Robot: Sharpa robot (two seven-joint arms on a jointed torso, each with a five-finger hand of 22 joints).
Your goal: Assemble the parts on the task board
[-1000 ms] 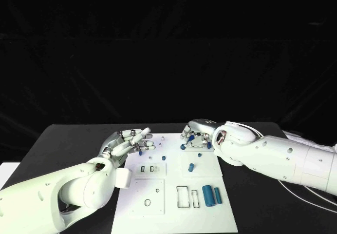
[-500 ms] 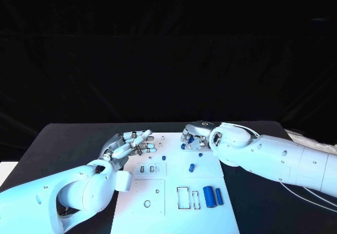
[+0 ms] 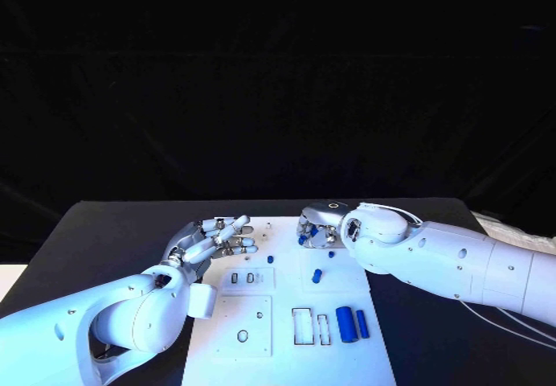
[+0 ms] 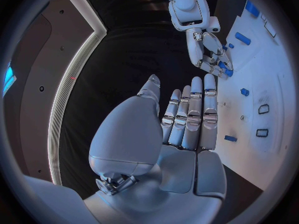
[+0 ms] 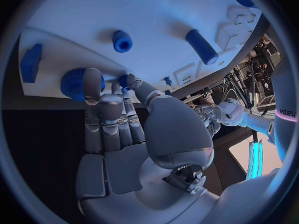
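While a small blue part is reached for by the right hand over the task board far edge, the left hand is held flat, empty, nearby.

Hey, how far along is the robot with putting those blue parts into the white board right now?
Early, by the look of it. Nothing is clearly seated yet: two blue cylinders lie loose near the task board's front, and a blue peg lies mid-board. In hand: the right hand works at a round blue part at the far edge; whether it grips is unclear. The left hand hovers open. The empty slots remain.
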